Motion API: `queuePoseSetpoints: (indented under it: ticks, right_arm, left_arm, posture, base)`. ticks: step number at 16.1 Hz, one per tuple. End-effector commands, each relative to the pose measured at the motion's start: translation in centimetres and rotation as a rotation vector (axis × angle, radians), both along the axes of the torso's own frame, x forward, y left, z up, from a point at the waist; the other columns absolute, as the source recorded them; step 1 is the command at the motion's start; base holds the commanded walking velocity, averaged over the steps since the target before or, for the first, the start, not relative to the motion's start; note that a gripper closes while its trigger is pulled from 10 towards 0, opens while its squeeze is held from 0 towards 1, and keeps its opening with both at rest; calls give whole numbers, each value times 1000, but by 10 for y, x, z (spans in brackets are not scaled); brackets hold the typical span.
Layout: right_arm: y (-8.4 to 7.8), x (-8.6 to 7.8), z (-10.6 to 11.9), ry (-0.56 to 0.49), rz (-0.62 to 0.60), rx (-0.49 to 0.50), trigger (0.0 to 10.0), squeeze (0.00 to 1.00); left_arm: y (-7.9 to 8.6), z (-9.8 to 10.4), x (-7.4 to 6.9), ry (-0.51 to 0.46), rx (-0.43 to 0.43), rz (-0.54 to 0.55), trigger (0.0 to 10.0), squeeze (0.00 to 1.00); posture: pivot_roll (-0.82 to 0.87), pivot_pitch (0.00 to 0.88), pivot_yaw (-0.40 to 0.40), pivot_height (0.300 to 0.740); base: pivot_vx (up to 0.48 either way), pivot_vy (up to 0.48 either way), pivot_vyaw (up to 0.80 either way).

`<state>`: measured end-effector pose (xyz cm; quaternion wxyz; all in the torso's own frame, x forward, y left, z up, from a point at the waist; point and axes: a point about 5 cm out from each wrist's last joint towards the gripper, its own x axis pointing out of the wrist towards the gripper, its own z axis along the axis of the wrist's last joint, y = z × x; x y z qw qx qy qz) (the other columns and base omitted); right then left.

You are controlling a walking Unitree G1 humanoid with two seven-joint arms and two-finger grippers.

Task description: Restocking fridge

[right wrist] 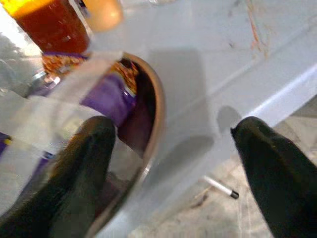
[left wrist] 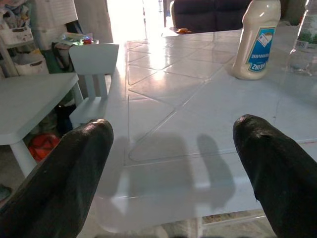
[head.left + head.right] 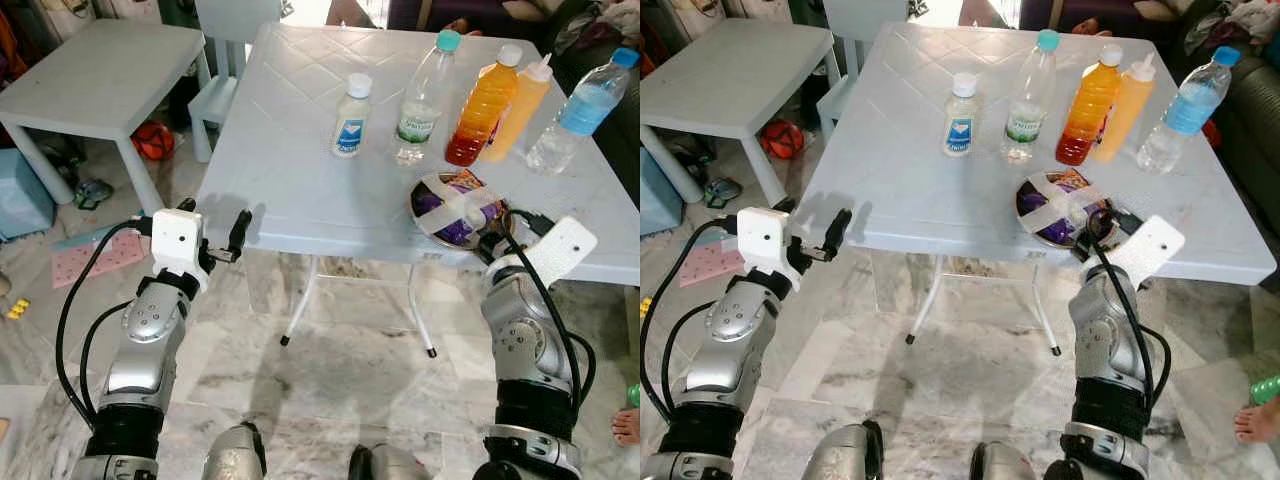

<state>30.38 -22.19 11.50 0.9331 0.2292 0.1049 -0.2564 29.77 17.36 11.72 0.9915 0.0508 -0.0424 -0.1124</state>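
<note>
A shallow round bowl (image 3: 455, 208), metal-rimmed and sealed over with clear glossy wrap and strips of pale tape, sits at the near right edge of the bench (image 3: 300, 150), purple packets showing through the film. The robot's right hand (image 1: 173, 163) hovers at the bowl's rim, its two black fingers apart, one over the wrap and the other out past the rim, above the bench edge. The slick film and the thin rim offer little purchase; a pinch there could skid off or tip the bowl over the near edge, which lies just beside it.

Farther back stands a row of bottles: a squat white mayonnaise bottle (image 3: 351, 116) with a blue label, a clear ribbed water bottle (image 3: 424, 98) with a teal cap, a tall juice bottle (image 3: 481, 108) shading orange to red, a soft yellow squeeze bottle (image 3: 520, 105) touching it, and an upright blue-capped water bottle (image 3: 577, 112) at far right. A careless lift could knock the juice, which stands near the bowl.

The left hand (image 3: 215, 238), fingers wide apart, is held at the bench's near left corner. The bench is white moulded plastic, embossed with diamonds. A smaller white table (image 3: 100, 75) stands to the left on a marbled floor (image 3: 340, 370).
</note>
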Motion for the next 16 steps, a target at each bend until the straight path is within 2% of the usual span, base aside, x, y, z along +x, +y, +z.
queuePoseSetpoints:
  ticks: [1,6,7,8,9,11,16]
  right_arm:
    - [-5,3,-2,16,15,15,0,0]
    - [-17,12,-3,42,63,36,0,0]
    - [-20,15,-3,48,76,34,353,0]
    - [-20,16,-3,50,90,46,1686,0]
    - [-19,18,-4,61,117,68,3922,0]
    - [-20,21,-6,81,160,75,10000,0]
    - [-38,29,-2,103,195,65,10000,0]
  left_arm:
    - [-1,1,2,-2,8,-12,10000,0]
    - [1,2,1,0,15,-10,10000,0]
    - [2,2,1,0,16,-12,10000,0]
    - [2,2,1,1,17,-13,10000,0]
    - [2,2,1,1,18,-14,10000,0]
    - [2,2,1,3,20,-14,10000,0]
    - [4,3,1,4,28,-13,10000,0]
  posture:
    - [22,79,-24,740]
    - [28,84,-19,740]
    - [28,86,-18,740]
    - [27,87,-17,740]
    - [28,89,-16,740]
    - [30,90,-15,740]
    - [35,97,-9,740]
  base:
    - [0,0,0]
    - [0,0,0]
    - [0,0,0]
    - [0,0,0]
    - [0,0,0]
    - [0,0,0]
    - [0,0,0]
